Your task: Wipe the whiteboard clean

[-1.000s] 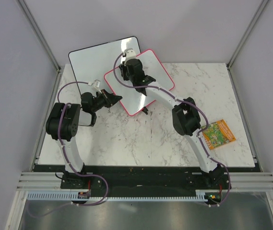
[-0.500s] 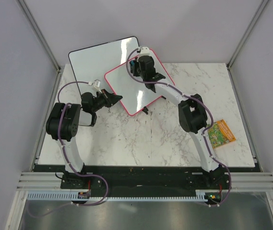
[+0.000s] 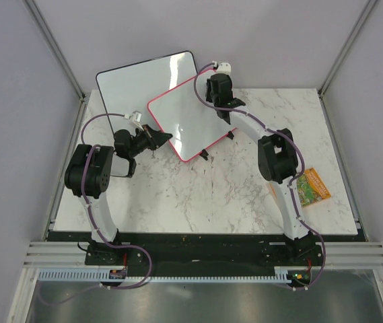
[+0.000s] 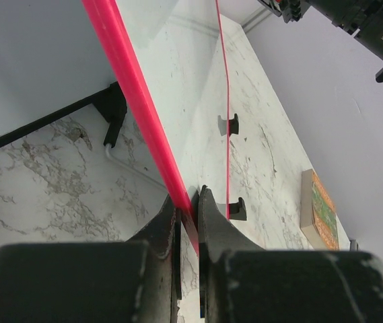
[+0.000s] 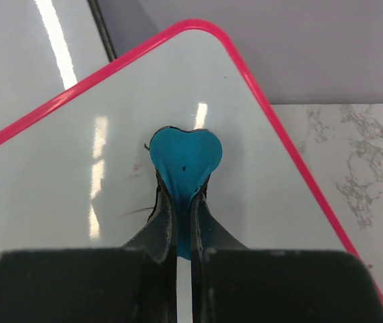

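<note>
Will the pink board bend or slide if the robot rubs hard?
Probably stiff: the board looks flat and straight though pinched at one spot. It might slide or tip on its small feet, likely why the left gripper clamps its frame.

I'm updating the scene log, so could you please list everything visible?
small rectangular pink-red-framed whiteboard: one, white and pink, table's far middle, overlapping the larger board.
large black-framed whiteboard: one, white and black, far left corner.
heart-shaped eraser: one, blue, on the pink board's far corner.
flat printed packet: one, orange and green, table's right edge.
marble table: one, white with grey veins, underneath.
left hand: one, black, shut on the pink board's edge.
right hand: one, black, shut on the eraser.
</note>
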`<move>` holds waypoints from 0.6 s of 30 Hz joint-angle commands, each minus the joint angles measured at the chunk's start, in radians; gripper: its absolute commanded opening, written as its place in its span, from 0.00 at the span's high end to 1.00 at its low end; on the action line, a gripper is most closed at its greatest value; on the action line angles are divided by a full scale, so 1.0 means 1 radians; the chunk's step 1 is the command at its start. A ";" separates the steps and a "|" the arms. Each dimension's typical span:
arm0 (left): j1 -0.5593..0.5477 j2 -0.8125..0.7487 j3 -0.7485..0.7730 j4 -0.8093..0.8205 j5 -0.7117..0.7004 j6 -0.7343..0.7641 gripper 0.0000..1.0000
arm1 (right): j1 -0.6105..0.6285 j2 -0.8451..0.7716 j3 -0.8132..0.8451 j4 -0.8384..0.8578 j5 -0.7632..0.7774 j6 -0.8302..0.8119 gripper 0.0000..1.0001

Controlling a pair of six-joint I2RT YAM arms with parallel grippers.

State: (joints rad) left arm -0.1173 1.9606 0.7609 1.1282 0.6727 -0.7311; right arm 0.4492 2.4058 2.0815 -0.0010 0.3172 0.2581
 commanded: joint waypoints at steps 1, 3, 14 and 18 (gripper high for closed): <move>-0.038 -0.028 0.012 0.064 0.102 0.237 0.98 | -0.047 0.108 -0.045 -0.237 0.083 -0.042 1.00; -0.038 -0.028 0.011 0.064 0.102 0.237 0.98 | -0.055 0.127 -0.009 -0.257 0.066 -0.042 1.00; -0.042 -0.026 0.012 0.059 0.103 0.240 0.98 | -0.024 0.104 -0.038 -0.157 -0.157 -0.071 1.00; -0.044 -0.028 0.017 0.054 0.102 0.246 0.98 | 0.035 0.084 -0.040 -0.129 -0.233 -0.100 1.00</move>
State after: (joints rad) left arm -0.1200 1.9602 0.7609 1.1481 0.6846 -0.7311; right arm 0.4061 2.4245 2.1014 -0.0208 0.2584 0.1963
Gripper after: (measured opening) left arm 0.094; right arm 0.045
